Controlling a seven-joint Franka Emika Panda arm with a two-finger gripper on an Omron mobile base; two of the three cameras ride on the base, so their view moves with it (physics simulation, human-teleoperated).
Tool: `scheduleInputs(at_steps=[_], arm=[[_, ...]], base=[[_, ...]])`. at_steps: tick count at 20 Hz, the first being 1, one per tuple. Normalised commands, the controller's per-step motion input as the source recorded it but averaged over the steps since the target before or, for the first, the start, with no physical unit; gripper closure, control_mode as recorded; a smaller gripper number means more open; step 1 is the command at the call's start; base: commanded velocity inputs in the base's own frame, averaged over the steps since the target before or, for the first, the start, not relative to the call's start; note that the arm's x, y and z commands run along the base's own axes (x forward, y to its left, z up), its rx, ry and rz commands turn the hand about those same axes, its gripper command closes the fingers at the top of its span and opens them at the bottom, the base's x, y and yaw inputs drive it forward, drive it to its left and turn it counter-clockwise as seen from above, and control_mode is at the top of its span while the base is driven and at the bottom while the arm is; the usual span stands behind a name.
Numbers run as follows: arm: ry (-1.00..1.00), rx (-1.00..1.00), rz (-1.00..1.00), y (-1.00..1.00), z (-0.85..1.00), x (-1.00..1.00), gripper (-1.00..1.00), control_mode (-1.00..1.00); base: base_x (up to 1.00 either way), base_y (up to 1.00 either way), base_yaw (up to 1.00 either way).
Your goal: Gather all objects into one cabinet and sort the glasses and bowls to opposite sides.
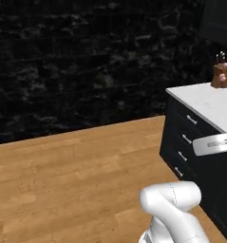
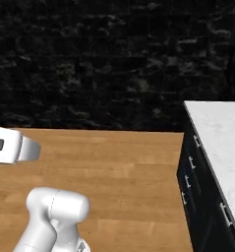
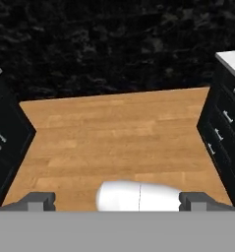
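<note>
My gripper is open, its two dark fingertips standing wide apart at the bottom of the hand view with nothing between them. It looks out over a wooden floor towards a black stone wall. The objects, the glasses, the bowls and the cabinet are out of view.
A black base unit with short-handled drawers and a white counter stands at the right, a knife block on it. The same unit is in the right base view. Another black unit is at the hand view's left.
</note>
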Motion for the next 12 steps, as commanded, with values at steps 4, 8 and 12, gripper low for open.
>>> scheduleInputs(at_steps=[4, 8, 12], arm=[[0.00, 0.00, 0.00, 0.00, 0.00, 0.00, -1.00, 1.00], [0.00, 0.00, 0.00, 0.00, 0.00, 0.00, -1.00, 1.00], [0.00, 0.00, 0.00, 0.00, 0.00, 0.00, -1.00, 1.00]], base=[[0.68, 0.31, 0.27], [0.57, 0.42, 0.39], [0.44, 0.48, 0.42]])
